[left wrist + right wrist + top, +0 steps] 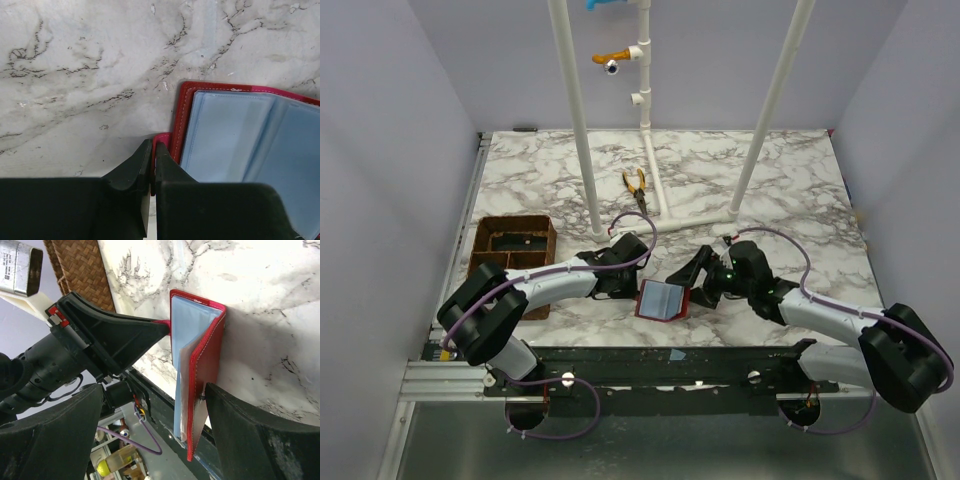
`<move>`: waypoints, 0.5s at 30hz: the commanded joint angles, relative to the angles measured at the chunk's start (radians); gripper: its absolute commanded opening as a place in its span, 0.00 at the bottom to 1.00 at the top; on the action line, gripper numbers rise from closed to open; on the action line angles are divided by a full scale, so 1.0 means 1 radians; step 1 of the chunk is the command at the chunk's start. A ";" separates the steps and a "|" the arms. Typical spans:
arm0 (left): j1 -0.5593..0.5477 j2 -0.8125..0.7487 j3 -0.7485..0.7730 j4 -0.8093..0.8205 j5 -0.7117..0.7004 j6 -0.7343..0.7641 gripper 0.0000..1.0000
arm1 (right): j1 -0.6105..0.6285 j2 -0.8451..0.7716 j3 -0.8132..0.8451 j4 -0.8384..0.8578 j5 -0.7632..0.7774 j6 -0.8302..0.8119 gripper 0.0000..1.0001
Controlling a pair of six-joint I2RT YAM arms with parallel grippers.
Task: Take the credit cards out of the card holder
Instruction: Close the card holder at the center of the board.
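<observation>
The red card holder (660, 299) lies part open near the front edge, its pale blue inner panels (235, 135) showing. My left gripper (626, 284) is at its left side, jaws shut (153, 152) on a red flap at the cover's edge. My right gripper (704, 284) is open (154, 390) at its right side. The raised right cover (207, 355) stands between the fingers and leans on the right finger (250, 430). A pale sheet shows between the blue panel and the cover; I cannot tell whether it is a card. The left gripper's fingers (125, 335) show in the right wrist view.
A brown compartment tray (510, 250) stands at the left, its woven wall in the right wrist view (80, 270). Orange-handled pliers (637, 183) lie at the back by the white pipe frame (578, 120). The table's front edge and black rail (670, 365) are just in front of the holder.
</observation>
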 commanded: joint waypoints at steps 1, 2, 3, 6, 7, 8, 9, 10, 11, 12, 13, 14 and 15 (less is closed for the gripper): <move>-0.004 0.034 -0.043 -0.014 0.032 -0.012 0.00 | 0.007 0.028 0.022 0.066 -0.044 0.017 0.86; -0.006 0.033 -0.043 -0.015 0.033 -0.014 0.00 | 0.007 0.034 0.027 0.073 -0.047 0.019 0.86; -0.005 0.032 -0.043 -0.014 0.035 -0.014 0.00 | 0.007 0.041 0.032 0.078 -0.050 0.020 0.86; -0.008 0.028 -0.041 -0.012 0.042 -0.017 0.00 | 0.008 0.063 0.047 0.090 -0.055 0.019 0.85; -0.008 0.029 -0.040 -0.009 0.045 -0.019 0.00 | 0.007 0.073 0.054 0.094 -0.057 0.019 0.85; -0.010 0.029 -0.039 -0.008 0.047 -0.021 0.00 | 0.007 0.080 0.061 0.099 -0.061 0.019 0.85; -0.011 0.030 -0.039 -0.005 0.053 -0.023 0.00 | 0.008 0.091 0.070 0.103 -0.063 0.018 0.85; -0.012 0.030 -0.039 -0.004 0.056 -0.026 0.00 | 0.010 0.098 0.078 0.106 -0.064 0.019 0.85; -0.013 0.028 -0.040 -0.002 0.059 -0.029 0.00 | 0.014 0.107 0.087 0.106 -0.062 0.017 0.85; -0.013 0.026 -0.042 0.002 0.065 -0.032 0.00 | 0.017 0.117 0.094 0.106 -0.059 0.017 0.86; -0.014 0.023 -0.045 0.005 0.070 -0.036 0.00 | 0.021 0.129 0.102 0.110 -0.059 0.017 0.85; -0.015 0.020 -0.048 0.008 0.074 -0.040 0.00 | 0.025 0.143 0.109 0.115 -0.059 0.017 0.85; -0.015 0.015 -0.051 0.010 0.079 -0.044 0.00 | 0.029 0.155 0.114 0.118 -0.058 0.018 0.85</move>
